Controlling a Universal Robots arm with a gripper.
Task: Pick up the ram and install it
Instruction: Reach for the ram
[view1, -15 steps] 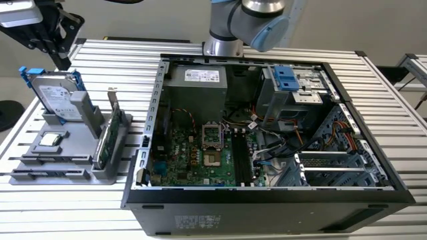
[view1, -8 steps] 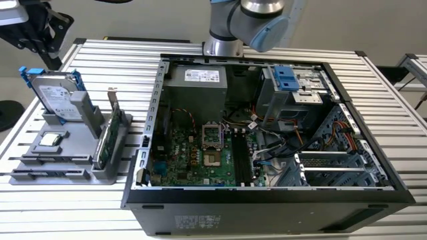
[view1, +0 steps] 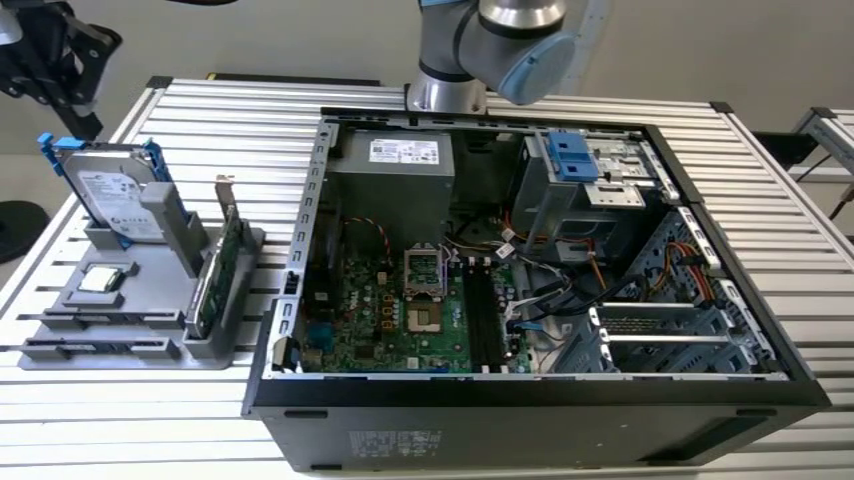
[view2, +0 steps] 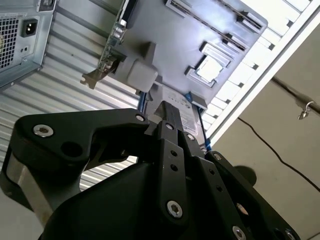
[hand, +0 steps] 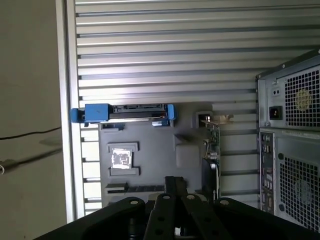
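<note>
My gripper hangs high over the exterior view's far left, above the grey parts stand. In both wrist views its black fingers are drawn together on nothing. The first wrist view shows the same: the gripper is shut on nothing, with the stand far below. The open computer case lies on the table with its green motherboard and black memory slots showing.
The stand carries a silver hard drive with blue rails, a green card with a metal bracket and a small square chip. The arm's base stands behind the case. The slatted table ends just past the stand.
</note>
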